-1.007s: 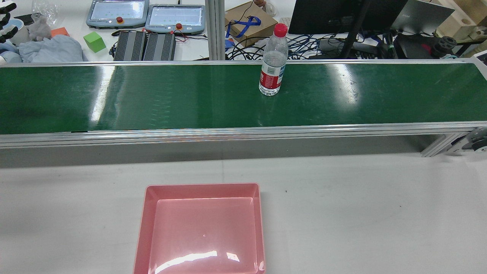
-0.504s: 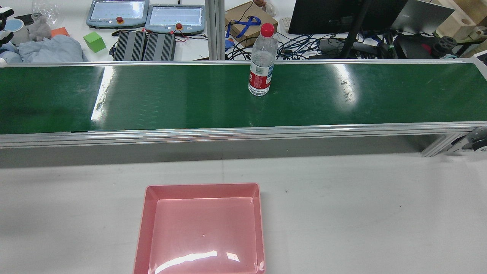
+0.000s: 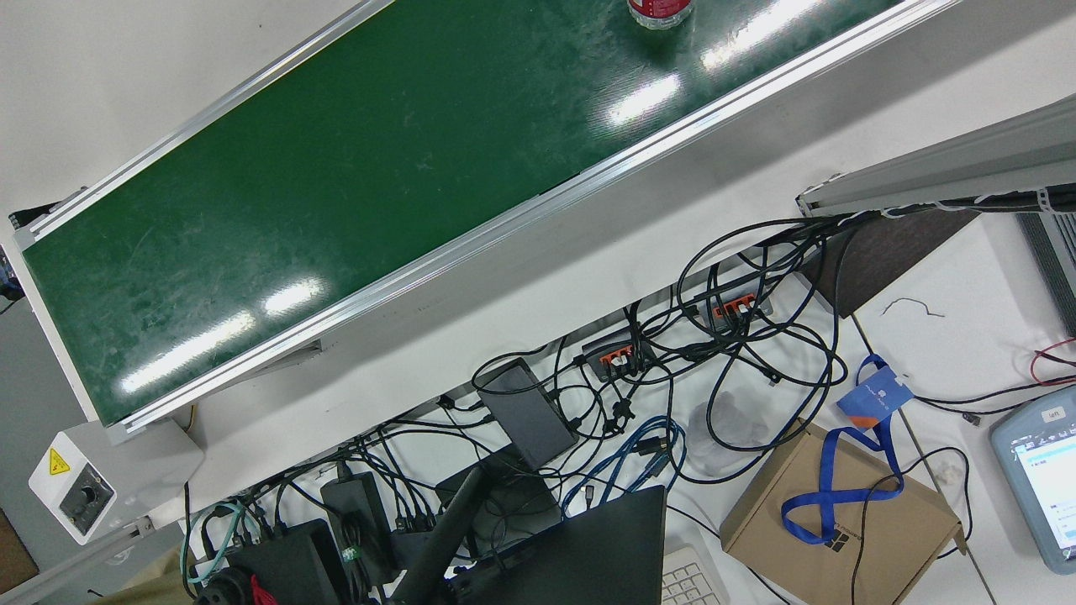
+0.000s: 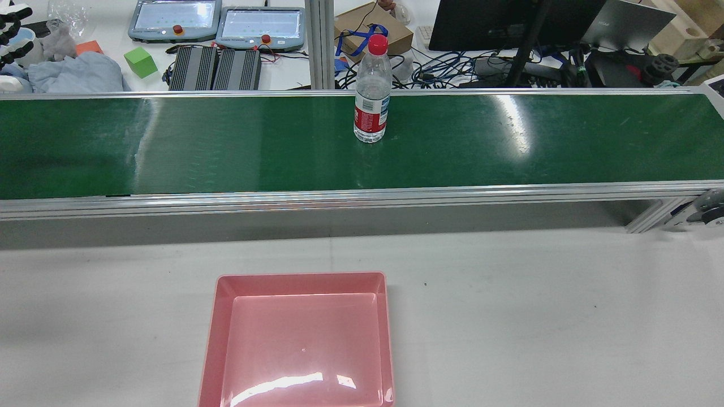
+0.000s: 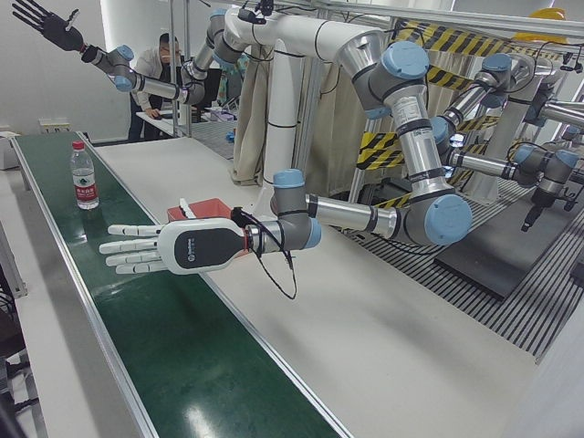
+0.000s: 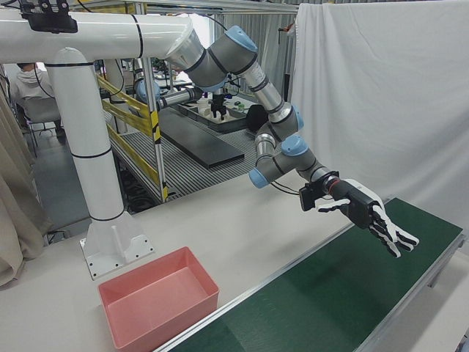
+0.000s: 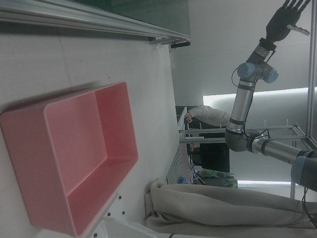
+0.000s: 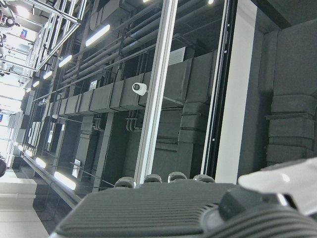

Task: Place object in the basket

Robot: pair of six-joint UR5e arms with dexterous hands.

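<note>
- While it stands upright on the green conveyor belt point(image 4: 226, 147), the clear plastic water bottle with red cap and label point(image 4: 371, 90) has cables and a brown cardboard box point(image 4: 396, 35) behind it.
- The pink rectangular plastic basket point(image 4: 300, 282) sits on the grey table point(image 4: 537, 316) beside the belt.
- The white-backed robot hand point(image 5: 173, 251) hovers over the belt well apart from the bottle, fingers spread, holding nothing.
- The second robot hand point(image 5: 50, 26) is raised high, fingers splayed.

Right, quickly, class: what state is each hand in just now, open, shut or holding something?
Left hand: open above the conveyor belt, holding nothing.
Right hand: open, raised high, holding nothing.
</note>
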